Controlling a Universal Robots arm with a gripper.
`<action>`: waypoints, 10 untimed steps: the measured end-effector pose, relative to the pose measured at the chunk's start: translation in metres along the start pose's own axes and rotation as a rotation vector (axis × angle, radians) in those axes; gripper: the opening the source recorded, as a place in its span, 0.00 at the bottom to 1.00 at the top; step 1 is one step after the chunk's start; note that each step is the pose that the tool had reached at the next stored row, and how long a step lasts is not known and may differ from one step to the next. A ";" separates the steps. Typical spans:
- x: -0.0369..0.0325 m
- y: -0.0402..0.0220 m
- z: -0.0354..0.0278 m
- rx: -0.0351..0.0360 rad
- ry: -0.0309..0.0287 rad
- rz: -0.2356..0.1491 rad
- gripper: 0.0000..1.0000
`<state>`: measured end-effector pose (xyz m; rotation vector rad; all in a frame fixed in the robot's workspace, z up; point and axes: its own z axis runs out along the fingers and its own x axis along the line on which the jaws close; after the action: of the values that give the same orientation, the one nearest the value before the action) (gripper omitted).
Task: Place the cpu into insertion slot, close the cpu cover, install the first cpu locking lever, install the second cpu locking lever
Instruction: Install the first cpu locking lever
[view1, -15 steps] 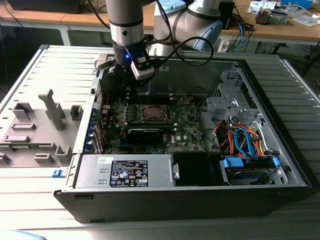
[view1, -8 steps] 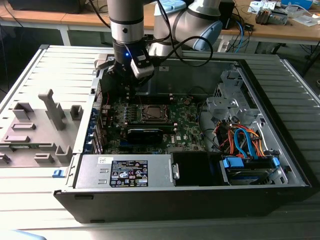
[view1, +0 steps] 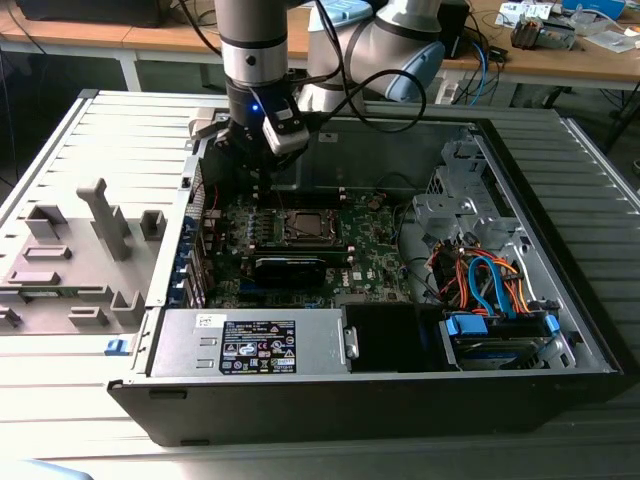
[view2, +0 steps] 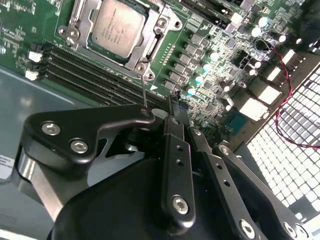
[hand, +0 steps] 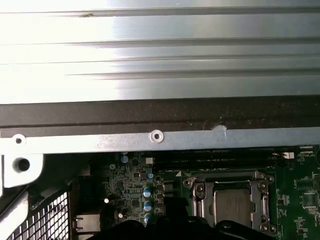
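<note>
Gripper: the gripper (view1: 258, 165) hangs over the far part of the green board (view1: 375, 250), toward the exterior view's left of the insertion slot (view1: 305, 227); in the second wrist view its black body (view2: 165, 185) blocks much of the frame.
Jaws: they are pressed together.
Cpu: the cpu (view2: 116, 26) lies flat in the slot, silvery top up, seen in both wrist views (hand: 231, 206); its near edge is cut off in the first wrist view.
Cpu cover: the cpu cover (view2: 150, 35) lies down around the chip, framing it.
Locking lever: a thin locking lever (view2: 144, 90) stands up from the socket's corner; its far end vanishes behind the gripper.
Case: the open computer case (view1: 560, 300) rests on the ribbed worktop (view1: 60, 400).
Cables: the orange and blue cables (view1: 480, 280) bundle at the exterior view's right.
</note>
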<state>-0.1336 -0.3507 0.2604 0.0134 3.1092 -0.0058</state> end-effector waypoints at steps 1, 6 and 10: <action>0.0000 0.0002 0.0001 -0.0013 0.0000 -0.011 0.11; 0.0001 0.0050 0.0012 -0.0076 -0.0001 -0.026 0.11; 0.0001 0.0064 0.0017 -0.0126 -0.0002 -0.026 0.11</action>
<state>-0.1336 -0.3443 0.2587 -0.0273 3.1089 0.0131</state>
